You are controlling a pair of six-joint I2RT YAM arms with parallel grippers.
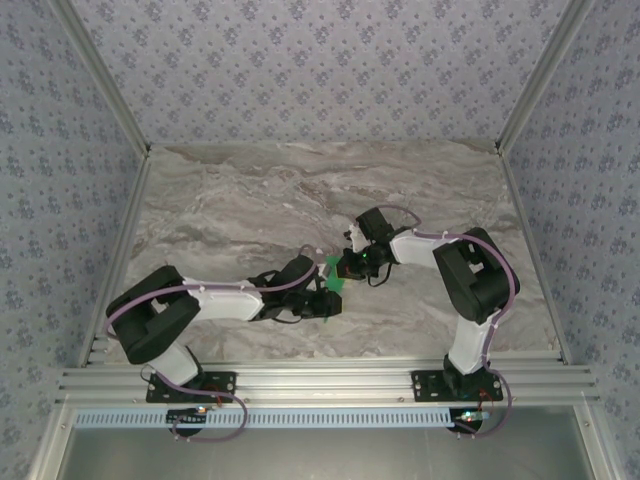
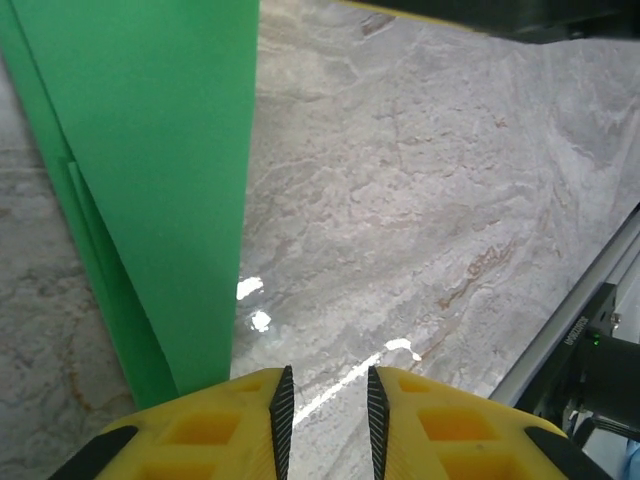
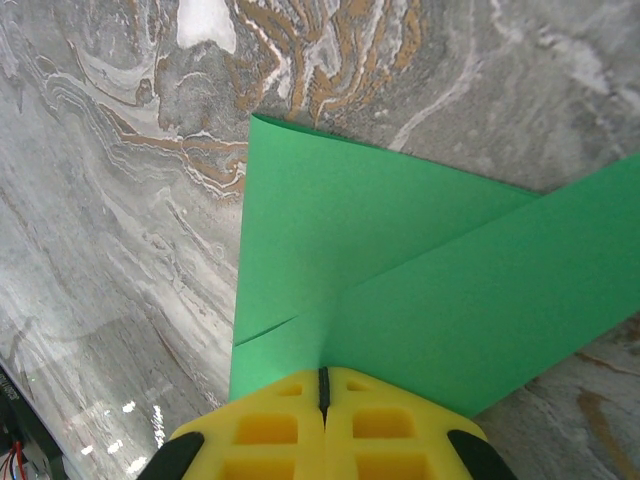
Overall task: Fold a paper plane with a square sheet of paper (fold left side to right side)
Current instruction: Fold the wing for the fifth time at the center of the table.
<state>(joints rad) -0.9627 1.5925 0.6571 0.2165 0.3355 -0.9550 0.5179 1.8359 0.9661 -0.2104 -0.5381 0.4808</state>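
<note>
A grey marble table (image 1: 250, 200) sits inside blue-patterned walls (image 1: 300, 60), with rails along its near edge. The green sheet of paper (image 1: 333, 272) is at the middle of the table, slightly toward the near side, where the two arms meet. The right jaws are pressed together, pinching the edge of the sheet of paper (image 3: 400, 290), which is folded into overlapping flaps. The left jaws stand slightly apart with bare table showing between them. The paper (image 2: 150, 180) rises just to their left.

Grey marbled table (image 1: 250, 200) between floral-patterned walls (image 1: 320, 70).
</note>
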